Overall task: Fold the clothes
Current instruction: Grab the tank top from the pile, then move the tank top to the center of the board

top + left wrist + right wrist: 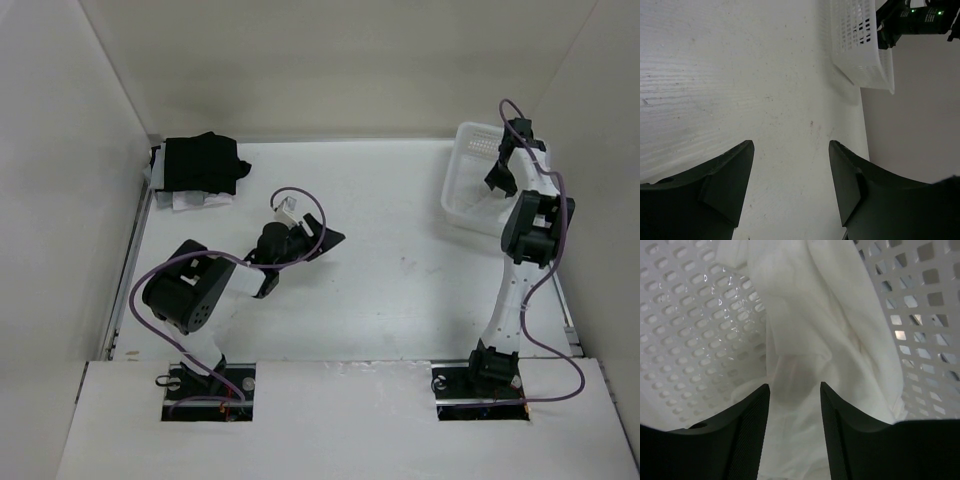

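- Clothes lie bunched inside the white lattice basket; the right gripper is poised over them, jaws apart, nothing pinched.
- Left gripper hangs open over the table, well apart from the basket.
- Risk: a shallow pinch could slip off (thin fabric), or a fingertip snagging the lattice could drag the basket.

soft, even light from above fills the top view: the matte white worktop is evenly bright, and the black-and-white robot arms cast only faint shadows. the pale side walls lean outward at the edges. in the left wrist view the left hand is near-black and slightly soft; the white plastic lattice basket drops a pale shadow. in the right wrist view glints speckle that basket's glossy wall, and the thin white fabric garment dims between the dark fingers of the right hand.
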Available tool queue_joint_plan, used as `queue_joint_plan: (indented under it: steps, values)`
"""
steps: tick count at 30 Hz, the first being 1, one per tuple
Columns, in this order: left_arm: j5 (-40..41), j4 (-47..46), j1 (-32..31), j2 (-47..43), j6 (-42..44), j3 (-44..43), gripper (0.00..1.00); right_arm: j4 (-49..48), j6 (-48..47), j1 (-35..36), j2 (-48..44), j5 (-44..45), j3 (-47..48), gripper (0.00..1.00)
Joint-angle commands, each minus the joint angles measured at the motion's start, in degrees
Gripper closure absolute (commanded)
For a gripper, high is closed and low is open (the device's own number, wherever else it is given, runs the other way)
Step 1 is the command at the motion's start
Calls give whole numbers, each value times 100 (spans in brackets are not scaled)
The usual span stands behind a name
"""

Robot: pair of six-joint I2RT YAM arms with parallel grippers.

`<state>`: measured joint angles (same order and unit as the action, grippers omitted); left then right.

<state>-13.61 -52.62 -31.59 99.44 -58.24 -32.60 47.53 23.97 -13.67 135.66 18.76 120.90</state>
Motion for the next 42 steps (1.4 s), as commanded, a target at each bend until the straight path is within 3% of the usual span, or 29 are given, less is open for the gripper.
queue_joint_plan:
  steps: [1, 10, 14, 17, 21, 23, 26, 33, 37, 42]
  values:
    - [-134, -468, 61, -74, -47, 70, 40, -463, -173, -131, -145, 364, 38, 49]
    - [-195, -626, 132, 146, -170, 34, 40, -507, -998, -299, 531, 804, 838, 38]
    - [-265, -741, 193, 269, -302, 8, 40, -403, -1069, -351, 786, 760, 883, 40]
    - [-309, -837, 263, 313, -372, 25, 40, -411, -999, -421, 726, 568, 812, 52]
    - [-344, -934, 290, 392, -469, 34, 40, -437, -789, -492, 664, 409, 795, 86]
    - [-379, -952, 281, 410, -487, 8, 41, -560, -674, -466, 498, 304, 742, 93]
    - [-380, -961, 237, 410, -487, -9, 41, -963, -586, -413, -20, 145, 602, 96]
    - [-327, -961, 149, 208, -416, 17, 41, -2158, -252, 289, -2410, 13, -601, 97]
    - [-213, -969, 123, -12, -399, 113, 42, -2924, -112, 992, -3755, -171, -1858, 97]
    - [278, -847, 123, -705, -259, 359, 43, -3566, -295, 2686, -5494, -356, -2703, 97]
